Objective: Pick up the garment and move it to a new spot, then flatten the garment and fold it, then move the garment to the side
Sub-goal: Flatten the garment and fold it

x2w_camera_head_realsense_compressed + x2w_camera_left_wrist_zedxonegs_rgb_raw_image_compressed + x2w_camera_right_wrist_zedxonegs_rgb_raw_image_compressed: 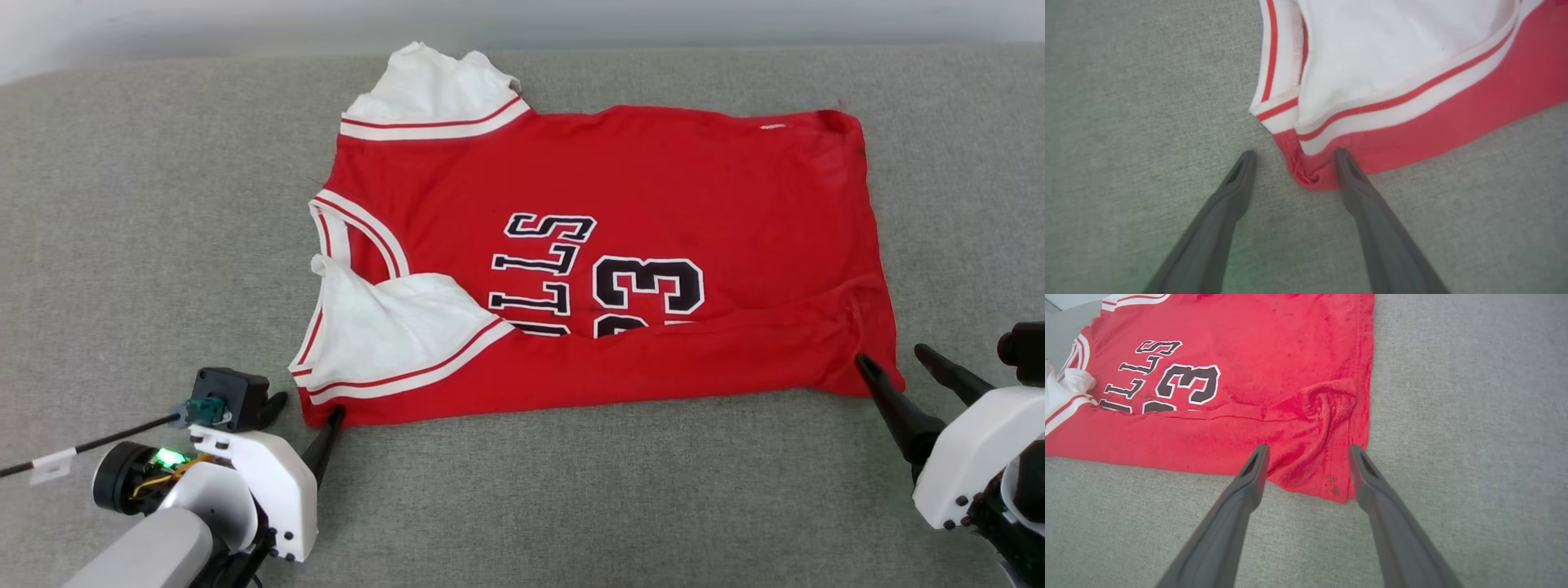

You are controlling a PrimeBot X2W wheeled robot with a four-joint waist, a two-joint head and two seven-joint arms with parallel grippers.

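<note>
Dark-fingered, the left gripper (306, 412) (1294, 157) and right gripper (891, 356) (1308, 451) are standing wide apart, holding nothing, each straddling a near corner of the garment (637, 171) (1474, 106) (1274, 343). It is lying spread on the grey cloth surface (571, 490). Farther back, black white-edged print is reading "LLS" and "23".

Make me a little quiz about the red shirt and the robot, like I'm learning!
1. True or false: the red jersey T-shirt with white short sleeves hangs in the air.
2. Which number is on its chest? A 23, B 45, C 7.
3. Fill in: the left fingers and right fingers stand ___.
Key: 1 false, it lies on the grey fabric surface; 2 A; 3 open.
</note>
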